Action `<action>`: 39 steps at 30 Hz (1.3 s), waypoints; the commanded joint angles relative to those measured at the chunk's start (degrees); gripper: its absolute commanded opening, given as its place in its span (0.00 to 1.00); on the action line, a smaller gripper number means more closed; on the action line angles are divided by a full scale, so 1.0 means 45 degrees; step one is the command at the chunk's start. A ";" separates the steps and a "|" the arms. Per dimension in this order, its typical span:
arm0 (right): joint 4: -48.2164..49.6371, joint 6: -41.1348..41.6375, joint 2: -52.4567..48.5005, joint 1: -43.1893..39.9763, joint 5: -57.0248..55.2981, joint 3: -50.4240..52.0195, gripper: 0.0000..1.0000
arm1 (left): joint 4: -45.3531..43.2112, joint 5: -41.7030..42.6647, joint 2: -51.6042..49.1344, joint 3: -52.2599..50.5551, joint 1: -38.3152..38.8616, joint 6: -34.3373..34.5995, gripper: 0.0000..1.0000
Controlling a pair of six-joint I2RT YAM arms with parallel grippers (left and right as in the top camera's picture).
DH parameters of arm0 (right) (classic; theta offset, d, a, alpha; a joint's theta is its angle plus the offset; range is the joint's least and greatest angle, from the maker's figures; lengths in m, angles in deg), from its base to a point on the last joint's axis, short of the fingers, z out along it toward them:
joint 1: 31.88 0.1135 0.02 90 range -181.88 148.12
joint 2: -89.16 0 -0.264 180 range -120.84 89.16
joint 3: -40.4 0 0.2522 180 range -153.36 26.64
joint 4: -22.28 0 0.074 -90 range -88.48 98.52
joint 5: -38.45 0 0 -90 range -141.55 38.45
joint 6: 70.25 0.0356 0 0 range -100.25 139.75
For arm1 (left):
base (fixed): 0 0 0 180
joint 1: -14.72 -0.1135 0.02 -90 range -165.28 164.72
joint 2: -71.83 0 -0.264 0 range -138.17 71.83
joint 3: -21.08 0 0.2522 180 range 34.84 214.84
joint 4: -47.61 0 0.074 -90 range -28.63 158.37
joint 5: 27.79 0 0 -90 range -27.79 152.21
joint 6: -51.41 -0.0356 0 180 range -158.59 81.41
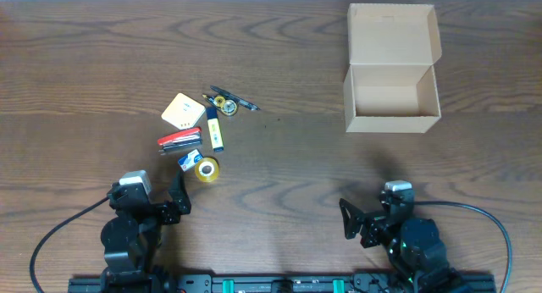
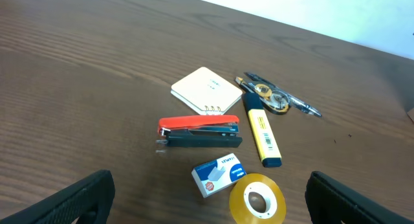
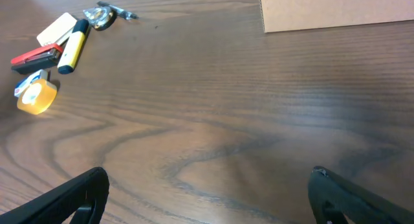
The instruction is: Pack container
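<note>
Both grippers sit at the near edge of the table (image 1: 296, 157), the left gripper (image 1: 148, 196) toward the left corner and the right gripper (image 1: 394, 212) toward the right corner. Each one has its jaws spread wide and holds nothing. In the left wrist view the black fingers (image 2: 77, 198) stand at the two lower corners, above the wood.

Just beyond the left gripper lies a yellow tape roll (image 2: 257, 199), flat on the table. It touches a small blue and white packet (image 2: 218, 174). Behind them is a red and black stapler (image 2: 199, 132), and beside it a yellow highlighter (image 2: 261, 134) with a dark blue cap that points toward the far edge. A pale yellow pad (image 2: 207, 90) lies behind the stapler, and to its right is a small clear tool with a yellow wheel (image 2: 272, 98). All these things are in a loose group left of the middle of the table.

The box (image 1: 392, 73) stands near the far right corner, well apart from the group. Its flap lid is folded back toward the far edge, so the bare cardboard floor shows.
</note>
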 commanded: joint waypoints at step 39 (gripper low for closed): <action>0.5804 0.0981 -0.2123 -0.0248 0.1428 -0.0345 0.99 | 0.0024 -0.0112 0.0102 -0.0253 -0.0019 -0.0005 0.95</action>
